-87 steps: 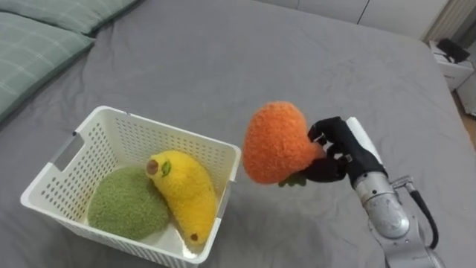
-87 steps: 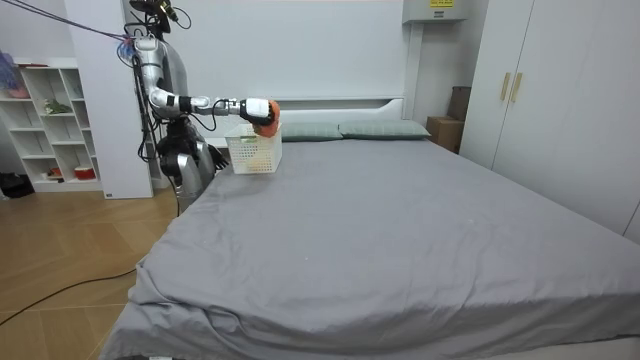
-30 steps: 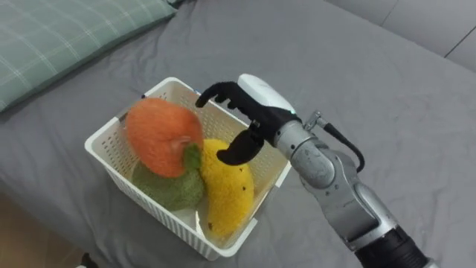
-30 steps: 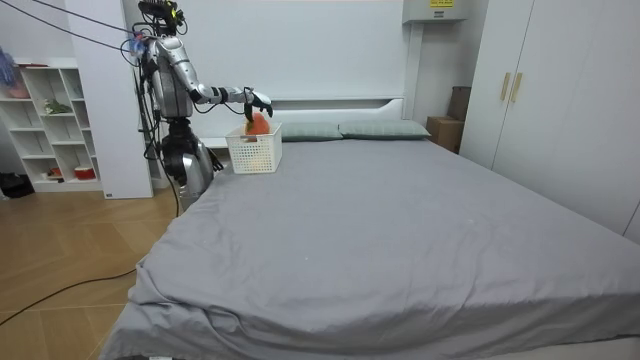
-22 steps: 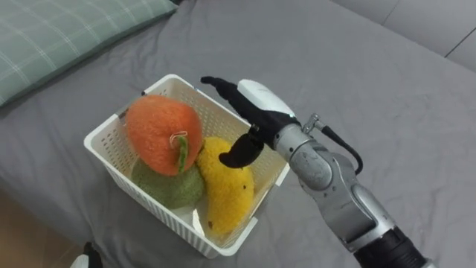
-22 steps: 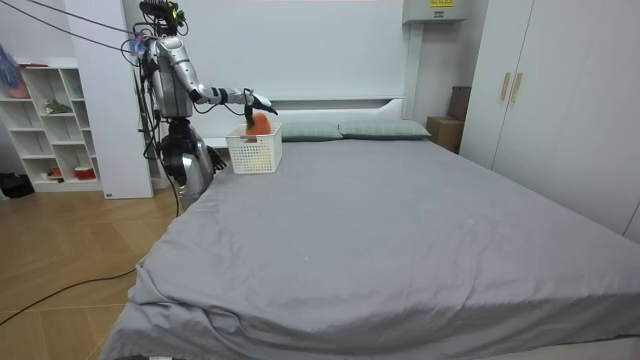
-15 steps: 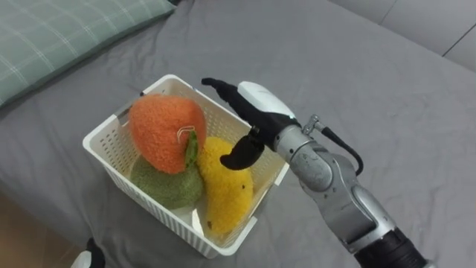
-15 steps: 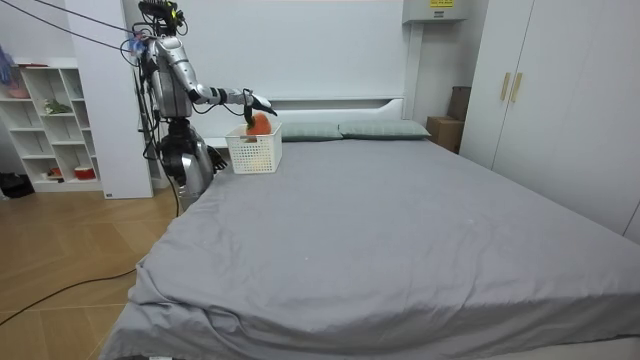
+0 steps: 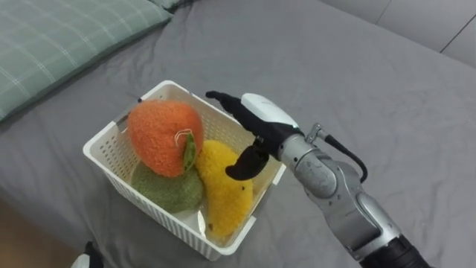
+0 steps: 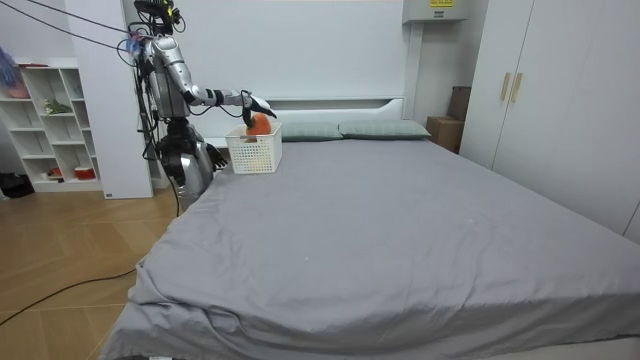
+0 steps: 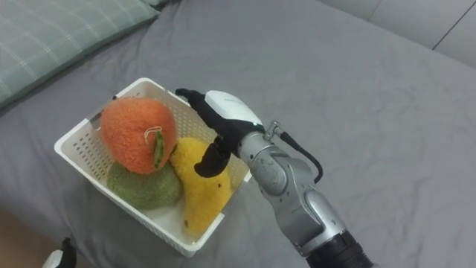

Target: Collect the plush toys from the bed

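A white slatted basket (image 9: 104, 160) (image 11: 74, 155) stands on the grey bed near its edge. An orange plush fruit (image 9: 162, 138) (image 11: 137, 135) lies in it on top of a green plush toy (image 9: 169, 192) (image 11: 145, 190) and beside a yellow plush banana (image 9: 223, 186) (image 11: 198, 186). My right hand (image 9: 256, 126) (image 11: 226, 116) hovers over the basket's right side, open, fingers straight, holding nothing. In the room view I stand at the bed's head corner with that hand (image 10: 258, 101) stretched over the basket (image 10: 253, 152).
A green checked pillow (image 9: 52, 45) lies on the bed to the left of the basket. Grey sheet (image 9: 349, 82) spreads wide to the right and beyond. The wooden floor (image 9: 22, 238) shows past the bed's edge at the lower left.
My right hand's fingers have straightened fully and drawn slightly right of the orange fruit. The orange fruit has settled onto the other toys in the basket. The view shifted a little.
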Available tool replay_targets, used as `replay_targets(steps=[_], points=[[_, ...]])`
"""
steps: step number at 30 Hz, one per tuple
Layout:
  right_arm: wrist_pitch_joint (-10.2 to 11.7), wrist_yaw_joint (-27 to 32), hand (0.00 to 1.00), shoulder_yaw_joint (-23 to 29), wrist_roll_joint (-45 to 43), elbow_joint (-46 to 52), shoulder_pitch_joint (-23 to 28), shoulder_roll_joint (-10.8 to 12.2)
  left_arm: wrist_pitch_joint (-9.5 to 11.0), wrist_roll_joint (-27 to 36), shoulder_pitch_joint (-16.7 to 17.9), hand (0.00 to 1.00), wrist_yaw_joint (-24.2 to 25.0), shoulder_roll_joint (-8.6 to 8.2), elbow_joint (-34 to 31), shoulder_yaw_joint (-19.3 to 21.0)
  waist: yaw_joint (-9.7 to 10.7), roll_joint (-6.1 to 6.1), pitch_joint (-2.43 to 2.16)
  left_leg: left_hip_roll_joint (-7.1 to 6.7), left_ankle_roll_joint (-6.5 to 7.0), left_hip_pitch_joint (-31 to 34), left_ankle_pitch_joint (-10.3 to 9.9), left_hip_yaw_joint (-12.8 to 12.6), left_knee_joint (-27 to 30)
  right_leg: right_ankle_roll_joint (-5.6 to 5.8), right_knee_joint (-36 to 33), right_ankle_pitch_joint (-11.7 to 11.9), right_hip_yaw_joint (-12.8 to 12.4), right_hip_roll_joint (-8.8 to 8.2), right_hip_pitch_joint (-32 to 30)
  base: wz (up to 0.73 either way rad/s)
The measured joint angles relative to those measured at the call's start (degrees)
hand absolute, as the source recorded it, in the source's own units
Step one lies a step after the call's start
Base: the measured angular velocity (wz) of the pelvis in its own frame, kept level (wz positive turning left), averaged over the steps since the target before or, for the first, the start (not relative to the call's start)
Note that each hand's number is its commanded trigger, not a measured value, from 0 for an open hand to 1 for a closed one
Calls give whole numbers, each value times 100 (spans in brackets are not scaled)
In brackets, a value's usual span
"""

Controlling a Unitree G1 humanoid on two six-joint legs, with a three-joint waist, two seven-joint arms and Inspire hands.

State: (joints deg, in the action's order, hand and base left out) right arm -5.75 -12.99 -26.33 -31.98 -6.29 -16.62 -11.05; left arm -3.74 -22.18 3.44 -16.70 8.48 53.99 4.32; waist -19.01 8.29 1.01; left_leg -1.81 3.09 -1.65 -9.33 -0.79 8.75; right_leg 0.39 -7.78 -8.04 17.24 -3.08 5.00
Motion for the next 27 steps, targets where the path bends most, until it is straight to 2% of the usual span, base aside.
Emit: replay_targets(steps=[7, 13, 19, 21, 27], points=[[48, 36, 0, 15, 73, 1, 7, -90, 11, 15, 0, 0, -1, 6, 106, -9, 148, 25, -16, 0, 0, -11, 0, -25, 1, 0, -4, 0, -19, -2, 7, -1], [81, 92, 0, 177, 213, 8, 26, -252, 5, 11, 4, 0, 70, -8, 177, 2, 310, 23, -12, 6, 1, -8, -1, -60, 4, 0, -4, 1, -47, 0, -6, -2], [76, 238, 0, 615, 42, 40, 401, -260, -7, 14, 39, 0, 55, -9, 158, 18, 373, -5, 1, 22, 1, -97, -3, -213, -32, 0, -6, 1, -212, 10, -17, -12], [76, 250, 0, 767, 16, 39, 508, -261, -10, 20, 90, 0, 39, -10, 165, 73, 485, -30, 1, 23, 3, -108, -4, -232, -49, 3, -7, 4, -259, 13, -19, -10], [109, 477, 0, 1236, -7, 151, 995, -260, -10, -3, 167, 0, 38, -30, 165, 143, 693, -128, -37, 26, 3, -162, -4, -317, -50, 5, -18, 7, -312, 9, -7, -4]])
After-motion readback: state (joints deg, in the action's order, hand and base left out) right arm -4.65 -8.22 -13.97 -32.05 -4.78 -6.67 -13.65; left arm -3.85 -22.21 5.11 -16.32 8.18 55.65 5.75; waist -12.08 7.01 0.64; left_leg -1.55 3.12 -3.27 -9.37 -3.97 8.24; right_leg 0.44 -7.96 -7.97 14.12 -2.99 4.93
